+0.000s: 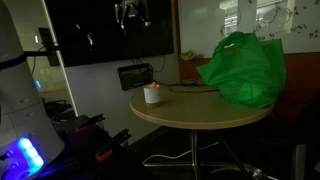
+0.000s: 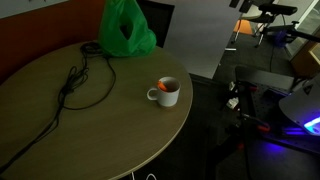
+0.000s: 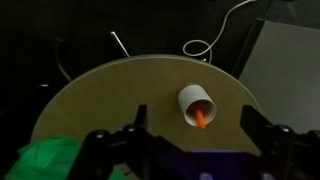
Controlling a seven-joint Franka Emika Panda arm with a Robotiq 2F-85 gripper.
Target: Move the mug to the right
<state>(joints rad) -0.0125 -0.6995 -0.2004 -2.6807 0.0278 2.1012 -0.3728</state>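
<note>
Glossy white mug (image 2: 166, 92), ceramic-looking, orange-red inside; table (image 2: 70, 135) smooth matt wood-look top; green bag (image 2: 127, 28) thin crinkly plastic, slight sheen; black cable (image 2: 78, 82) rubbery matt; gripper (image 3: 192, 130) dark matt

In an exterior view, the mug (image 1: 152, 94) stands near the left edge of the round table (image 1: 200, 112); the green bag (image 1: 243, 68) sits at its far right edge, a cable (image 1: 185, 87) lying between them.
</note>
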